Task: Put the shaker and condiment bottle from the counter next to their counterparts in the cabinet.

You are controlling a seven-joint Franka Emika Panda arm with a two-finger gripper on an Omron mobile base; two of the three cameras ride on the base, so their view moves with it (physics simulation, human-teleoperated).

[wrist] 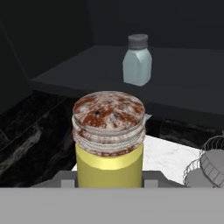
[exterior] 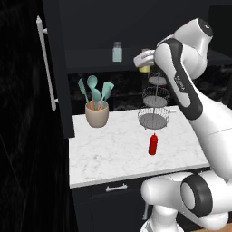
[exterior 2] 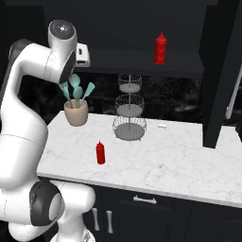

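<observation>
Reaching up toward the open black cabinet, the white arm holds its gripper at shelf height in the left base view, with the yellow shaker showing just under the hand. On the dark shelf to its left stands a pale blue-green shaker. Below, on the white marble counter, the red condiment bottle stands upright, in front of a three-tier wire stand. A beige pot of teal utensils sits to the left by the back wall.

From the right base view, the arm rises at left, its hand level with the shelf edge. A second red squeeze bottle stands on the cabinet shelf, well to the right. The counter bottle stands near the front, apart from the wire stand and the utensil pot.

Through the hand view, the yellow shaker sits upright between the grey finger pads, clamped on both sides, its mottled metal cap facing the camera. Beyond it the blue-green shaker stands on the shelf.
</observation>
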